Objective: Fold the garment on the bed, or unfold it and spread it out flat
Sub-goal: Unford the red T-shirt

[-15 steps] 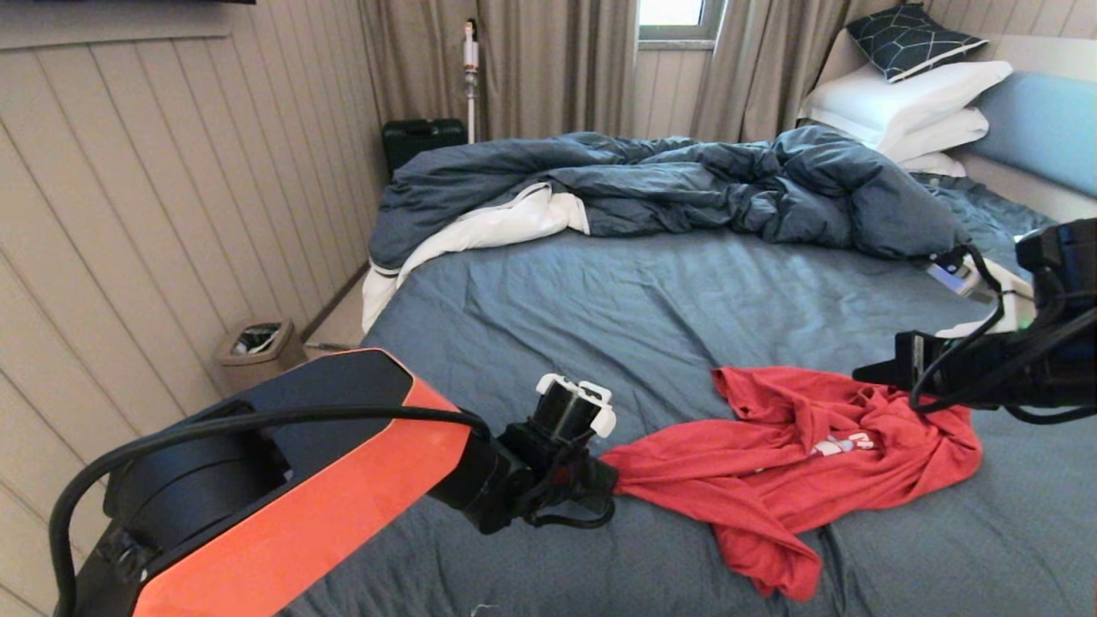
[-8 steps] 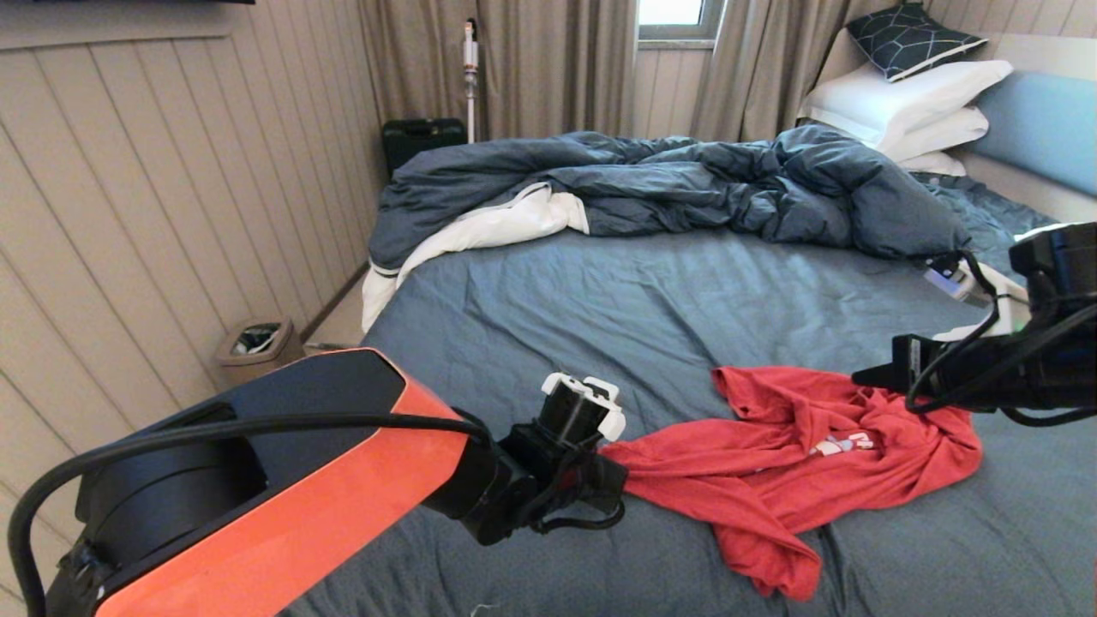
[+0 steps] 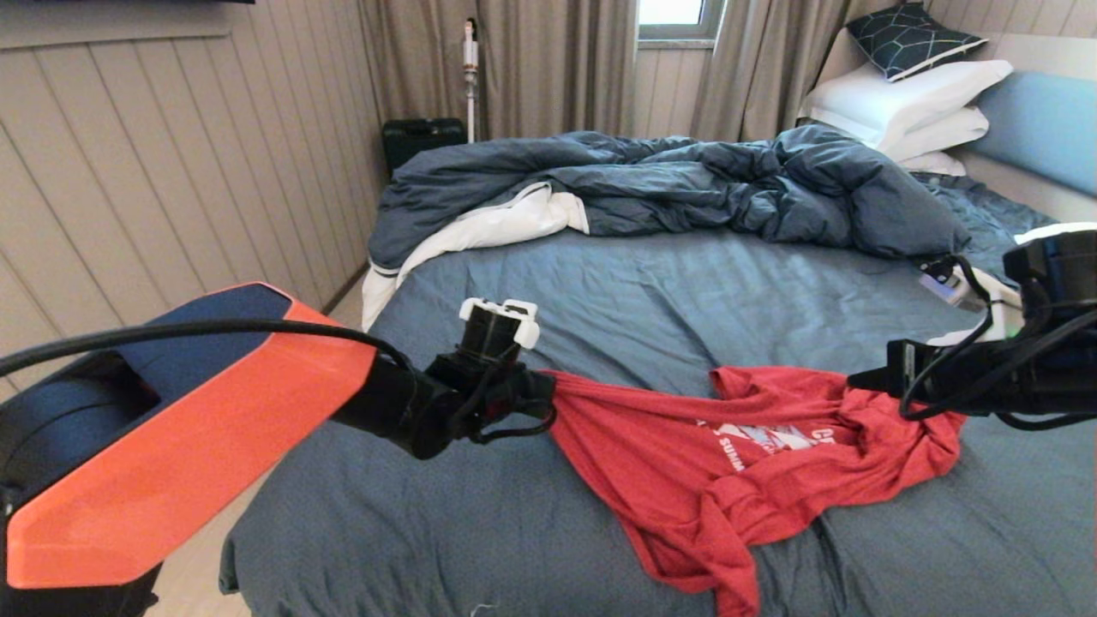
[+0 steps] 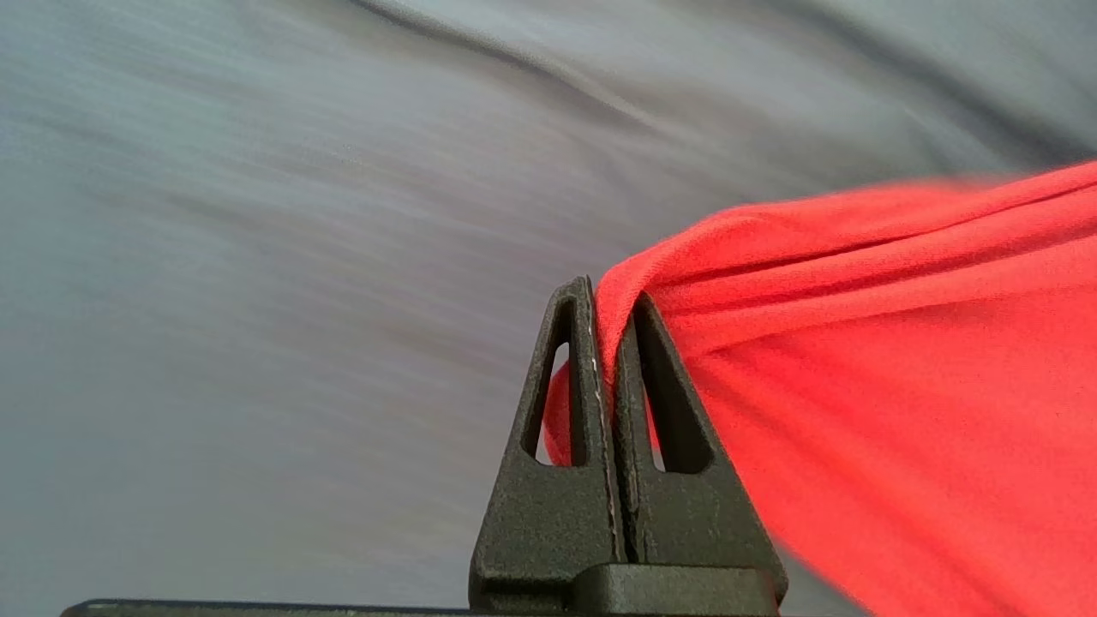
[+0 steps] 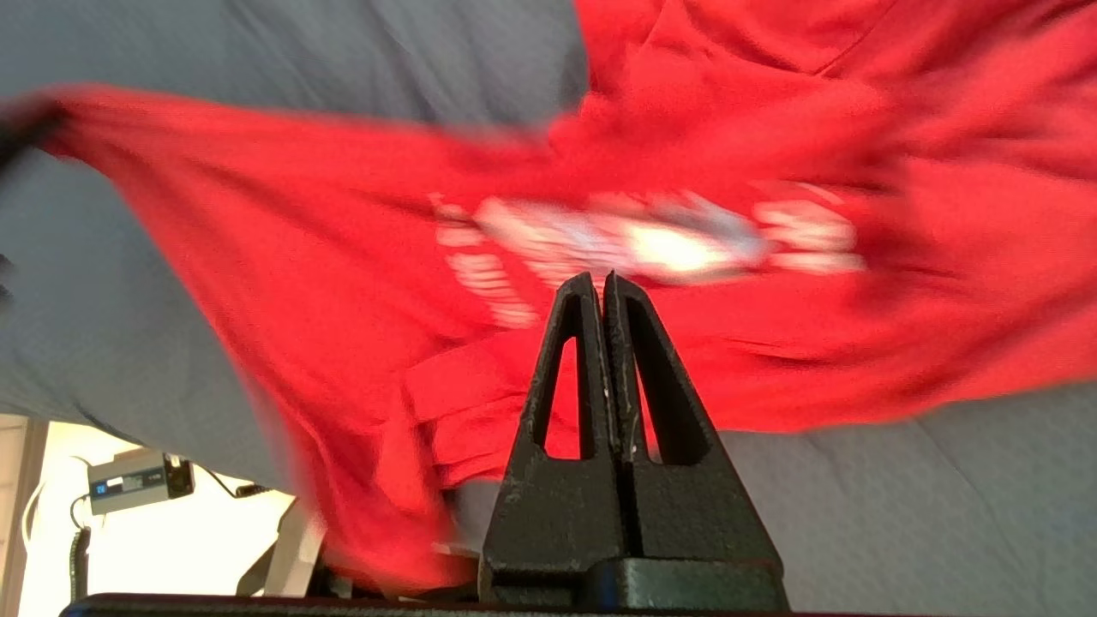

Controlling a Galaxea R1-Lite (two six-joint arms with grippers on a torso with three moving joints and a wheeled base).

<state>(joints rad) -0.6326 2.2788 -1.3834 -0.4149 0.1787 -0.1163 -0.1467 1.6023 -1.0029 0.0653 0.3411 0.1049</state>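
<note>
Wrist footage confirms what the head view shows — the left gripper (image 4: 602, 296) clamped tight on the garment (image 3: 746, 454), stretched across the bed (image 3: 600, 291). Chest print partly readable: "SUMM". Right gripper (image 5: 604, 287) closed at the collar side. Since earlier, the shirt has been pulled leftward, exposing the print.

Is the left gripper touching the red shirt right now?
Touching. The left wrist view shows the left gripper with its fingers shut on a fold of the shirt, red cloth pinched between them.
</note>
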